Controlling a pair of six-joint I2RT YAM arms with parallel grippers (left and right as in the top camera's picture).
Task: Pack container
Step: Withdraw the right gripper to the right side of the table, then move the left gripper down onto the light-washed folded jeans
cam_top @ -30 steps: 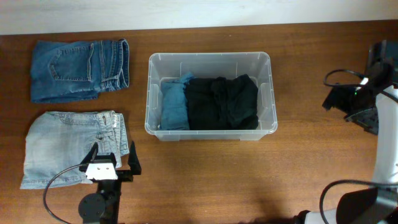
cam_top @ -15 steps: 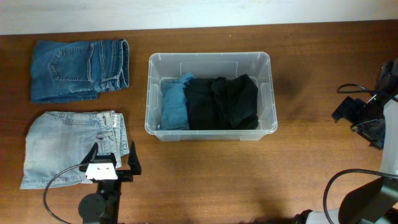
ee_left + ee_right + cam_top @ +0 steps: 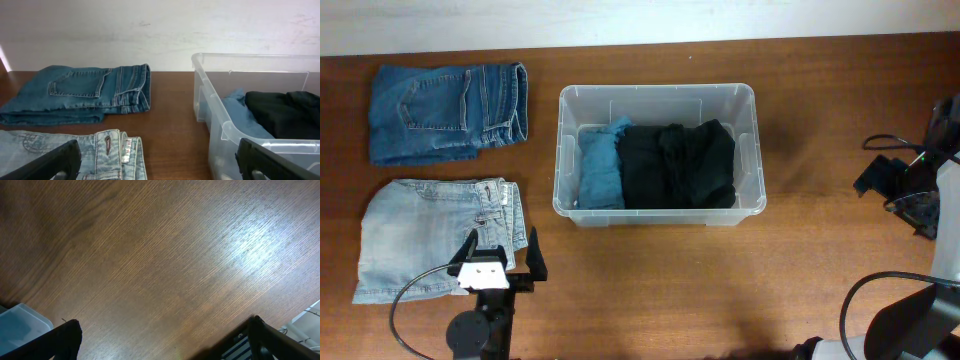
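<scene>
Container (image 3: pixel 658 92): you will find the clear plastic bin upright on the wooden table (image 3: pixel 800 280), at the centre of the overhead frame and slightly above the middle. Inside it lie two folded garments side by side and touching, a blue garment (image 3: pixel 601 168) against the left wall and a larger black garment (image 3: pixel 680 165) filling the middle and right.

Outside the bin, at the upper left of the frame, you see folded dark blue jeans (image 3: pixel 448 112). Below them, at the left, are folded light blue jeans (image 3: pixel 420 235). The two pairs lie near each other but apart, and both are well clear of the bin.

Left gripper (image 3: pixel 501 245): it is at the lower left of the frame, at the lower right corner of the light jeans. Its jaws stand wide apart with nothing between them. Its wrist view looks across both pairs of jeans toward the bin's left wall.

Right gripper (image 3: pixel 160 347): it is at the far right edge of the overhead frame, well apart from the bin. Its jaws are spread wide and empty over bare wood. A corner of the bin shows at the lower left of its wrist view.
</scene>
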